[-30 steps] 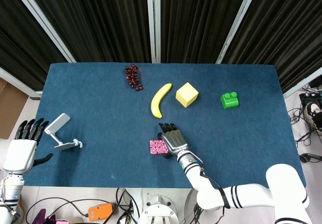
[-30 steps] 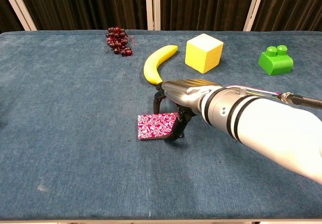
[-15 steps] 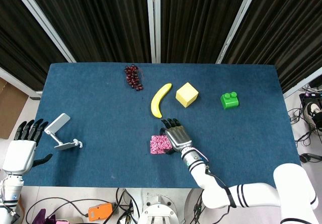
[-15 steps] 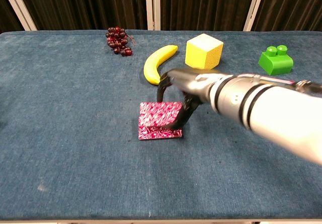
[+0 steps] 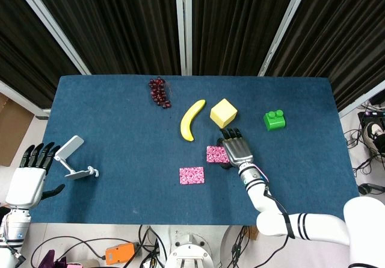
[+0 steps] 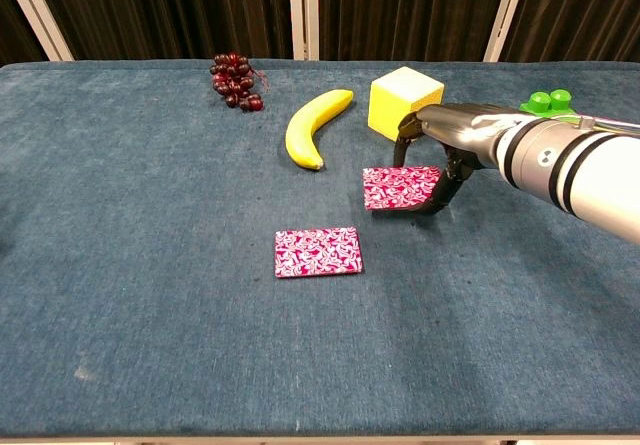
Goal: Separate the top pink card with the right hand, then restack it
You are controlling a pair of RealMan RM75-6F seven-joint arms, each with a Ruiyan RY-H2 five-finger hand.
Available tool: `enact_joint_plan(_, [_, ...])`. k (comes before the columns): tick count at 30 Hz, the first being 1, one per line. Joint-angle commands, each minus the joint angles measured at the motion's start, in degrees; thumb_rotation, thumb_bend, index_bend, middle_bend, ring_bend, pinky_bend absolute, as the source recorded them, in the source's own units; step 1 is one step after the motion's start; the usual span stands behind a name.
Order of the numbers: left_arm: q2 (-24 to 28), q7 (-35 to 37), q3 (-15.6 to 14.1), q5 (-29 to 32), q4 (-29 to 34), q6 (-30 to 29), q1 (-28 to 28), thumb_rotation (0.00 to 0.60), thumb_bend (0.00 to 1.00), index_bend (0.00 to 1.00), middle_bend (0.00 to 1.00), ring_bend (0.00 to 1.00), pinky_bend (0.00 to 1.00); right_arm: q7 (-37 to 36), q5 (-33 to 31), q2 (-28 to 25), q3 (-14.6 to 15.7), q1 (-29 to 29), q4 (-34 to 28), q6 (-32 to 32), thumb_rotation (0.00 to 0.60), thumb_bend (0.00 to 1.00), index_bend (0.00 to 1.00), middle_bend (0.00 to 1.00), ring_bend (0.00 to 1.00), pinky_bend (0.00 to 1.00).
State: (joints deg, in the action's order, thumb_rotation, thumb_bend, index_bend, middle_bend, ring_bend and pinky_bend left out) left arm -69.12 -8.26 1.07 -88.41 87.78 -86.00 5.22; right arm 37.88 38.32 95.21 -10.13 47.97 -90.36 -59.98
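A pink patterned card (image 6: 399, 186) (image 5: 216, 154) hangs just above the blue table, held by my right hand (image 6: 441, 155) (image 5: 236, 150) at its right edge. It sits right of and behind the rest of the pink stack (image 6: 318, 252) (image 5: 191, 175), which lies flat near the table's front middle. A clear gap separates the lifted card from the stack. My left hand (image 5: 33, 162) hovers above the table's far left edge with its fingers spread, holding nothing.
A banana (image 5: 192, 119), a yellow cube (image 5: 223, 112) and a green brick (image 5: 275, 120) lie behind the right hand. Dark grapes (image 5: 159, 91) sit at the back. A grey and white tool (image 5: 75, 158) lies by the left hand.
The right hand has lifted the top card off the stack and carried it right and toward the back, near the yellow cube. The left hand has stayed put.
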Motion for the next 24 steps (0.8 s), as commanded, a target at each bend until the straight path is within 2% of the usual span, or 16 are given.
enact_joint_plan(1, [0.14, -0.19, 0.01, 0.09, 0.23, 0.07, 0.02, 0.6, 0.05, 0.09, 0.06, 0.0, 0.01, -0.43, 0.17, 0.82, 0.38, 0.18, 1.95, 0.77, 0.6, 0.47, 0.49, 0.13, 0.0, 0.0])
enact_joint_plan(7, [0.3, -0.56, 0.06, 0.15, 0.62, 0.13, 0.09, 0.6, 0.05, 0.09, 0.06, 0.0, 0.01, -0.48, -0.5, 1.03, 1.02, 0.35, 3.16, 2.41, 0.6, 0.47, 0.4, 0.13, 0.0, 0.0])
enact_joint_plan(13, [0.24, -0.63, 0.14, 0.09, 0.73, 0.08, 0.18, 0.6, 0.05, 0.09, 0.06, 0.0, 0.01, 0.0, -0.01, -0.44, 2.14, 0.02, 0.91, 2.35, 0.6, 0.47, 0.28, 0.13, 0.0, 0.0])
enact_joint_plan(17, [0.23, -0.69, 0.09, -0.09, 0.69, -0.06, 0.17, 0.6, 0.05, 0.09, 0.06, 0.0, 0.01, 0.19, 1.31, -1.85, 2.74, -0.4, -2.1, 1.28, 0.6, 0.47, 0.26, 0.13, 0.0, 0.0])
enact_joint_plan(24, [0.07, -0.53, -0.04, -0.16, 0.57, -0.26, 0.01, 0.6, 0.05, 0.09, 0.06, 0.0, 0.01, -0.88, 6.42, -3.19, 4.19, -0.74, -10.84, 1.21, 0.6, 0.47, 0.26, 0.13, 0.0, 0.0])
